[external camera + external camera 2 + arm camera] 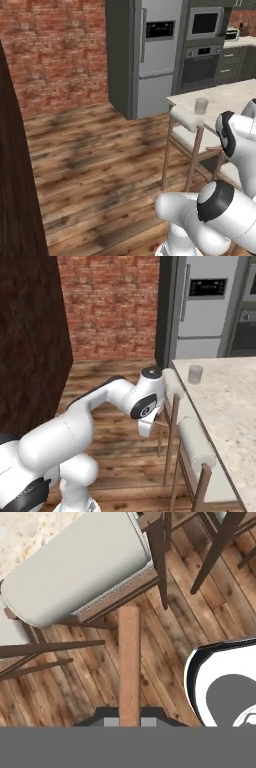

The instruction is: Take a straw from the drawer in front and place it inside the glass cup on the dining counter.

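The straw [129, 662], a tan-orange rod, runs up from between my fingertips in the hand view, and my gripper [129, 719] is shut on it. In the right base view my gripper [149, 428] hangs below the wrist, just left of the dining counter's edge, above the wood floor. The glass cup [195, 374] stands upright near the far left corner of the beige speckled dining counter [227, 406]. From the left base view the cup [201, 106] sits on the counter [235, 95] behind a stool. The drawer is out of view.
Wooden bar stools with white padded backs [196, 443] [186, 120] [80, 572] line the counter's edge, right beside my hand. A steel fridge [155, 50] and wall oven [202, 55] stand behind. A dark panel [12, 175] rises at the left.
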Controlling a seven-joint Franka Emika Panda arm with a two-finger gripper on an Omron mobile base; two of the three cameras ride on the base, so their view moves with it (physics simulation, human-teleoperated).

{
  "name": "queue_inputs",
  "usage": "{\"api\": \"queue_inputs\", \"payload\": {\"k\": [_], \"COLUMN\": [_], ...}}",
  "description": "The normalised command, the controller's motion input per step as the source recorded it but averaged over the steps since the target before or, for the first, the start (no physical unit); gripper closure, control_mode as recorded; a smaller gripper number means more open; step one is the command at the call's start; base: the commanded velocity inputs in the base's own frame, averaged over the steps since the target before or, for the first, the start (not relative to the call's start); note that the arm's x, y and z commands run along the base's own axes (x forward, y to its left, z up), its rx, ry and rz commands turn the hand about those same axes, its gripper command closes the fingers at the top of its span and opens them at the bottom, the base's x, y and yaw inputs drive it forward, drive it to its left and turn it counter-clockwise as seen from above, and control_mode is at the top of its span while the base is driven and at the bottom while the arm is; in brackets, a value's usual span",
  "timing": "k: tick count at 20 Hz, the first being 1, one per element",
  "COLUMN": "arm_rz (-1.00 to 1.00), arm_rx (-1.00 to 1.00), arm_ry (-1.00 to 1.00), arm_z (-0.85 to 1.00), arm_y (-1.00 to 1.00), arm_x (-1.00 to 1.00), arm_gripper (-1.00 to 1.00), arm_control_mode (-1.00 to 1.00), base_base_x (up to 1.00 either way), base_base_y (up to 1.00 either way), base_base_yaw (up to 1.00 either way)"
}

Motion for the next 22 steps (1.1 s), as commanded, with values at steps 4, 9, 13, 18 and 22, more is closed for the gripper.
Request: {"api": "queue_inputs", "payload": {"k": [4,9,13,18,22], "arm_rz": [0.00,0.00,0.00,0.00,0.00], "arm_rx": [0.00,0.00,0.00,0.00,0.00], "arm_ry": [0.00,0.00,0.00,0.00,0.00], "arm_z": [0.00,0.00,0.00,0.00,0.00], "arm_y": [0.00,0.00,0.00,0.00,0.00], "arm_x": [0.00,0.00,0.00,0.00,0.00], "arm_gripper": [1.00,1.00,1.00,1.00,1.00], "arm_control_mode": [1.00,1.00,1.00,1.00,1.00], "base_base_x": [0.76,0.61,0.54,0.61,0.70], "base_base_y": [0.30,0.32,0.37,0.50,0.44], "base_base_yaw": [-0.45,-0.48,-0.48,-0.48,-0.44]}}
